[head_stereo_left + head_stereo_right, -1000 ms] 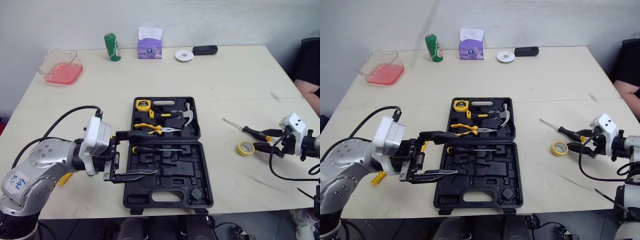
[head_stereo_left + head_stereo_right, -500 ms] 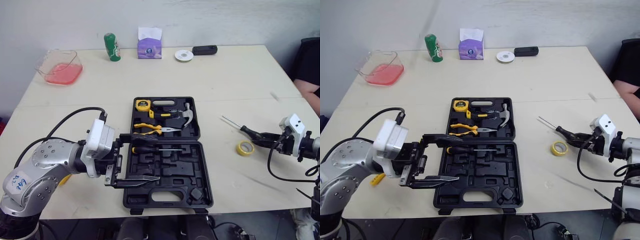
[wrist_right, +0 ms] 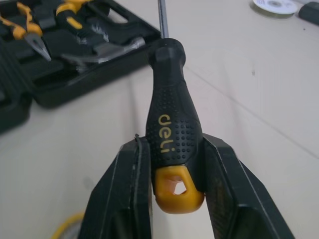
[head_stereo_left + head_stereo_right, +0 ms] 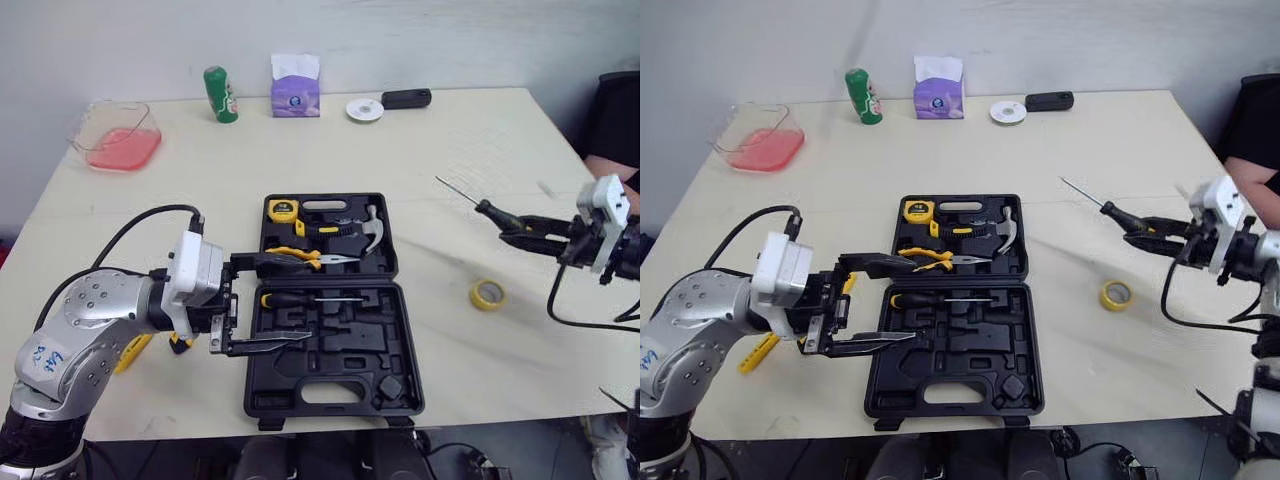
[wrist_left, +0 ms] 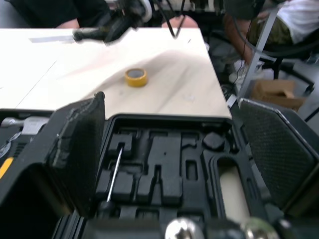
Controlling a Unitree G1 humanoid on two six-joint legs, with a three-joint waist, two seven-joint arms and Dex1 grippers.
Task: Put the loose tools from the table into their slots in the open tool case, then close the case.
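The black tool case [image 4: 384,356] lies open at the table's middle. Its slots hold a tape measure [image 4: 285,210], yellow-handled pliers [image 4: 300,256], a hammer [image 4: 375,230] and a screwdriver [image 4: 310,298]. My left gripper [image 4: 314,300] hovers open over the case's left side, with nothing between its fingers [image 5: 79,149]. At the right, my right gripper [image 4: 545,228] is shut on the black handle of a second screwdriver [image 3: 169,124]. That screwdriver [image 4: 495,212] is held above the table, its shaft pointing towards the far left. A yellow tape roll [image 4: 487,293] lies on the table below it. A yellow-handled tool [image 4: 130,352] lies under my left arm.
Along the far edge stand a pink tub [image 4: 115,135], a green can [image 4: 220,94], a tissue box [image 4: 295,85], a white disc [image 4: 365,109] and a black object [image 4: 406,98]. A person [image 4: 615,120] sits at the right edge.
My right gripper closed on the screwdriver lying on the table and lifted it up and away from the tape roll. The left gripper stayed open over the case.
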